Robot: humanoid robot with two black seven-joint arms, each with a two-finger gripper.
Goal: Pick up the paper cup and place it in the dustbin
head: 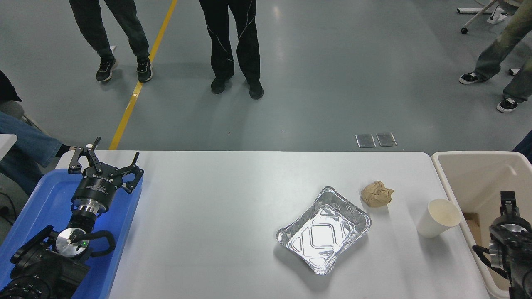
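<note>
The white paper cup [438, 218] stands on the table near its right edge, leaning slightly, with its cream inside showing. The cream dustbin [478, 174] stands just right of the table, beside the cup. My right gripper [508, 202] comes in at the lower right over the dustbin's inside, a short way right of the cup and apart from it. Its dark fingers and wrist show. My left gripper [107, 160] is open and empty, parked over the blue tray [45, 199] at the lower left.
A silver foil tray [286, 236] lies empty at centre right. A crumpled brown paper ball [376, 194] lies between it and the cup. Several people stand on the floor beyond the table's far edge.
</note>
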